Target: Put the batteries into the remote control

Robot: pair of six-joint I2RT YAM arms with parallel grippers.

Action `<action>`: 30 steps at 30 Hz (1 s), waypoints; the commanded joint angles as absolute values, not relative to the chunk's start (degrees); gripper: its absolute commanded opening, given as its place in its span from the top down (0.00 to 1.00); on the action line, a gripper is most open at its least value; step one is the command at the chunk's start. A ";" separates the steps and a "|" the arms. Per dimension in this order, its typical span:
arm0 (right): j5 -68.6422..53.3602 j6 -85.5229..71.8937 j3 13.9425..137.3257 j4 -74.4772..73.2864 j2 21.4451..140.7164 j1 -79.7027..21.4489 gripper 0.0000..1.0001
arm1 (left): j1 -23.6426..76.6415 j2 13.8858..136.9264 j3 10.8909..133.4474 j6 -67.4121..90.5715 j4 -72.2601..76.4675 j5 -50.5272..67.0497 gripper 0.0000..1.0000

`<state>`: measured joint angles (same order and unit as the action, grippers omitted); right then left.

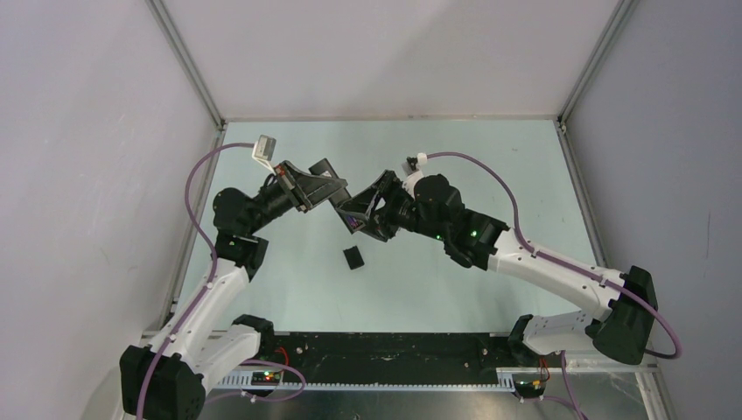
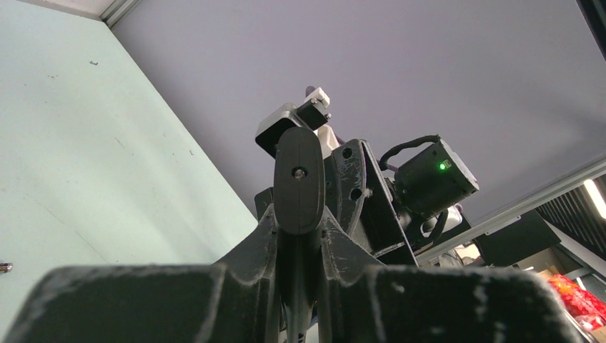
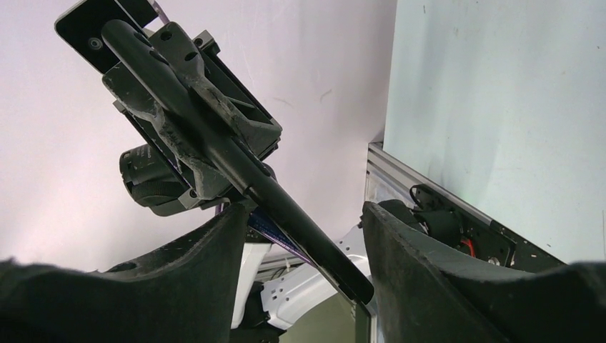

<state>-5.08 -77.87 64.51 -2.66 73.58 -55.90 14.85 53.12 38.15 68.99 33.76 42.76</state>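
Remote point(image 3: 314, 246) long-axis twd right hand point(image 3: 304, 218).

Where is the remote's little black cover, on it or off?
Off. The small black cover plate lies alone on the table, while the left gripper holds the remote control up.

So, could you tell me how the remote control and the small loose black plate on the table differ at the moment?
The remote control is a long slim bar, whereas the cover plate is a small squarish piece. The remote control is held up off the table, clamped in the left gripper, while the cover plate lies loose on the table with nothing gripping it. Both are black.
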 commanded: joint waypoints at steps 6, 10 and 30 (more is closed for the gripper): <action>-5.39 -76.83 64.53 -0.62 72.68 -55.63 0.43 | 14.66 52.64 38.73 68.93 36.21 43.20 1.00; -5.58 -76.69 64.54 -0.55 72.61 -55.66 0.47 | 14.60 52.66 39.20 69.29 36.21 42.76 1.00; -8.96 -73.55 64.30 4.66 74.68 -56.09 0.54 | 14.16 54.53 41.03 76.11 36.21 43.98 1.00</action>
